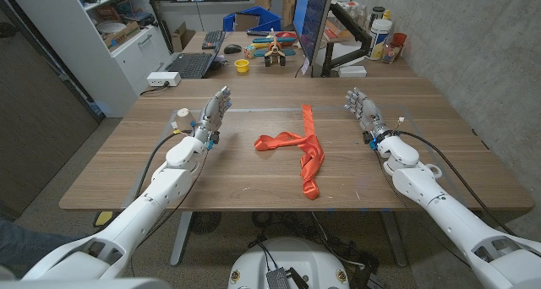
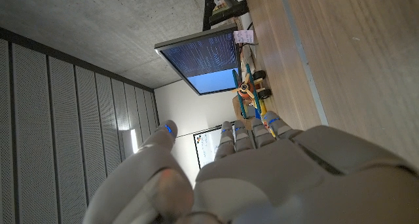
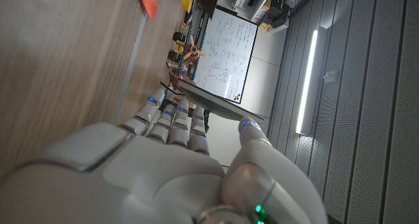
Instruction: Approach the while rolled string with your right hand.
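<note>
A small pale roll of string (image 1: 182, 117) stands on the wooden table (image 1: 254, 183) just outside my left hand (image 1: 211, 115), on the table's left side. My right hand (image 1: 363, 110) is on the opposite side, far from the roll, fingers stretched out toward the back and holding nothing. My left hand is empty too, fingers extended. A crumpled orange-red cloth strip (image 1: 304, 149) lies between the hands. The right wrist view shows my right hand (image 3: 163, 165) from behind and the tip of the cloth strip (image 3: 147, 1). In the left wrist view my left hand (image 2: 262, 178) holds nothing.
A tiny white connector sticks up from my right wrist. Behind the table stand a monitor (image 1: 311, 27), a keyboard (image 1: 190, 65), a yellow cup (image 1: 242, 66), a toy-like clutter (image 1: 272, 49) and blue bins (image 1: 254, 20). A concrete wall runs along the right.
</note>
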Robot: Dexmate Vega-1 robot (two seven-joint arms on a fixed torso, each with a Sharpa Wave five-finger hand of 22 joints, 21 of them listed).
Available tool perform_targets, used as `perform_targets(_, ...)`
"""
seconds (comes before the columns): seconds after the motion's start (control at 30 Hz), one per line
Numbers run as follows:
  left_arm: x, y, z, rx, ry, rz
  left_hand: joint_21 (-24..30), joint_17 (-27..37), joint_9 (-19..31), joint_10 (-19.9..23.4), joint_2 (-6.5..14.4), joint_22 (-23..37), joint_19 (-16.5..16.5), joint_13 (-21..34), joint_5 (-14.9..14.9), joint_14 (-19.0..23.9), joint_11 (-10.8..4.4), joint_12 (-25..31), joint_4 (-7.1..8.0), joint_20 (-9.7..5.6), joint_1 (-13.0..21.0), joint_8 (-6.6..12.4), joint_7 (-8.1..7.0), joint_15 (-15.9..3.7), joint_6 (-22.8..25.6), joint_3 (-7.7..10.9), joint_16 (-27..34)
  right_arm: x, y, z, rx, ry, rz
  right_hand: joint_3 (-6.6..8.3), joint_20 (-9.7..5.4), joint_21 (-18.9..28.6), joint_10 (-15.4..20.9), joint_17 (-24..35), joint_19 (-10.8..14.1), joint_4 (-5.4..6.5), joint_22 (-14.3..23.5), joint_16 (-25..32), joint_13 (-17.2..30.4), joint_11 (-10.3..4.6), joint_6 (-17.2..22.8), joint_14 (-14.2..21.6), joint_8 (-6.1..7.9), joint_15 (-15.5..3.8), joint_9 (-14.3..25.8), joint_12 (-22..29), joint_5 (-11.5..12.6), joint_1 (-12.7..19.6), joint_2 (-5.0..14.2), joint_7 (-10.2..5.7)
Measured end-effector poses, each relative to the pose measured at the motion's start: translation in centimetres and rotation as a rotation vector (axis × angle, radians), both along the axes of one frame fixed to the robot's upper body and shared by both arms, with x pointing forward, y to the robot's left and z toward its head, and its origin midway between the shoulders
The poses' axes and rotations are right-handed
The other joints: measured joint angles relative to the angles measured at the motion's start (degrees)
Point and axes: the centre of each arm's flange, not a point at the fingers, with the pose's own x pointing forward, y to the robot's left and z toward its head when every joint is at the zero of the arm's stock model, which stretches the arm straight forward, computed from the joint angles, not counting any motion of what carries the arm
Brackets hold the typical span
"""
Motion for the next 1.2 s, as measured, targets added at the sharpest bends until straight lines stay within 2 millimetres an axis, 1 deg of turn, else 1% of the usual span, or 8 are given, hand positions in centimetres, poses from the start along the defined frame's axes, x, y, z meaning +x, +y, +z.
perform_targets(0.13, 0.0, -0.2, 0.4, -0.017, -0.012, 0.0, 0.0, 0.0, 0.0, 0.0, 0.0, 0.0, 0.0, 0.0, 0.0, 0.0, 0.0, 0.0, -0.16, 0.0, 0.1, 0.0, 0.2, 0.0, 0.2, 0.16, 0.0, 0.1, 0.1, -0.3, -0.023, 0.009, 0.004, 0.0, 0.0, 0.0, 0.0, 0.0, 0.0, 0.0, 0.0, 0.0, 0.0, 0.0, 0.0, 0.0, 0.0, 0.0, 0.0, 0.0, 0.0, 0.0, -0.01, 0.0)
perform_targets(0.27, 0.1, -0.6, 0.3, 0.021, -0.007, -0.004, 0.0, 0.0, 0.0, 0.0, 0.0, 0.0, 0.0, 0.0, 0.0, 0.0, 0.0, 0.0, -0.16, 0.0, 0.1, 0.0, 0.2, 0.0, 0.2, 0.16, 0.0, 0.1, -0.3, -0.2, 0.005, 0.006, -0.001, 0.0, 0.0, 0.0, 0.0, 0.0, 0.0, 0.0, 0.0, 0.0, 0.0, 0.0, 0.3, 0.0, 0.0, 0.0, 0.0, 0.0, 0.0, 0.0, -0.01, -0.3)
perform_targets(0.4, 0.1, -0.3, 0.4, -0.015, -0.012, 0.001, 0.0, 0.0, 0.0, 0.0, 0.1, 0.0, 0.0, 0.0, 0.0, 0.0, 0.0, 0.0, -0.16, 0.0, 0.2, 0.0, 0.2, 0.0, 0.2, 0.16, 0.0, 0.1, 0.0, -0.4, -0.032, 0.013, 0.002, 0.0, 0.01, 0.0, 0.0, 0.0, 0.0, 0.0, 0.0, 0.0, 0.0, 0.0, 0.3, 0.0, 0.0, 0.0, 0.0, 0.0, 0.0, 0.0, -0.01, -0.3)
perform_targets(0.67, 0.3, -0.4, -0.2, -0.003, 0.003, -0.002, -0.2, 0.0, 0.0, 0.0, 0.2, 0.0, -0.3, -0.2, 0.0, 0.0, 0.01, 0.0, -0.16, 0.31, 0.3, 0.0, 0.2, 0.0, 0.2, 0.16, 0.0, 0.0, 0.1, -0.2, -0.046, 0.007, -0.003, -0.01, 0.01, -0.3, 0.0, 0.0, 0.0, 0.01, 0.0, 0.0, 0.0, 0.0, 0.3, 0.0, 0.0, 0.0, 0.0, 0.0, 0.0, 0.0, -0.01, -0.33)
perform_targets(0.73, 0.4, -0.1, -0.4, -0.008, 0.009, 0.0, -0.2, 0.0, 0.0, 0.0, 0.2, 0.0, -0.3, -0.2, 0.0, 0.0, 0.01, 0.0, -0.16, 0.31, 0.3, 0.0, 0.19, 0.0, 0.2, 0.16, 0.0, 0.0, 0.3, -0.2, -0.063, 0.01, -0.005, -0.01, 0.01, -0.5, 0.0, 0.0, 0.0, 0.01, 0.0, 0.0, 0.0, 0.0, 0.6, 0.0, 0.0, 0.0, 0.0, 0.0, 0.0, 0.0, -0.01, -0.62)
perform_targets(0.9, 0.5, 0.1, -0.5, -0.009, 0.015, 0.001, -0.5, 0.0, 0.0, 0.3, 0.2, 0.0, -0.3, -0.4, 0.0, 0.0, -0.3, 0.0, -0.16, 0.31, 0.3, 0.0, 0.19, 0.0, 0.2, 0.16, 0.0, -0.2, 0.5, 0.0, -0.072, 0.005, -0.006, -0.18, 0.01, -0.5, 0.3, 0.0, 0.0, -0.16, 0.0, 0.2, 0.0, -0.3, 0.6, 0.2, 0.0, -0.21, 0.0, 0.0, 0.0, 0.2, 0.22, -0.61)
perform_targets(1.03, 0.6, 0.0, -0.6, -0.004, 0.019, -0.004, -0.5, 0.0, 0.0, 0.3, 0.2, 0.0, -0.3, -0.4, 0.0, 0.0, -0.3, 0.0, -0.16, 0.31, 0.3, 0.0, 0.19, 0.0, 0.2, 0.16, 0.0, -0.2, 0.7, 0.2, -0.076, 0.002, -0.007, -0.19, 0.01, -0.7, 0.3, 0.0, 0.0, -0.15, 0.3, 0.2, 0.0, -0.3, 0.6, 0.2, 0.0, -0.21, 0.0, 0.0, 0.0, 0.2, 0.22, -0.61)
perform_targets(1.2, 0.7, 0.4, -0.7, -0.009, 0.026, 0.0, -0.5, 0.0, 0.0, 0.3, 0.2, 0.0, -0.3, -0.4, 0.0, 0.0, -0.3, 0.0, -0.16, 0.31, 0.3, 0.0, 0.31, 0.0, 0.3, 0.16, 0.0, -0.3, 1.0, 0.4, -0.084, -0.002, -0.004, -0.03, 0.01, -0.7, 0.3, 0.0, 0.0, -0.3, 0.3, 0.2, 0.0, -0.3, 0.6, 0.2, 0.0, -0.21, 0.0, 0.0, 0.0, 0.2, 0.22, -0.61)
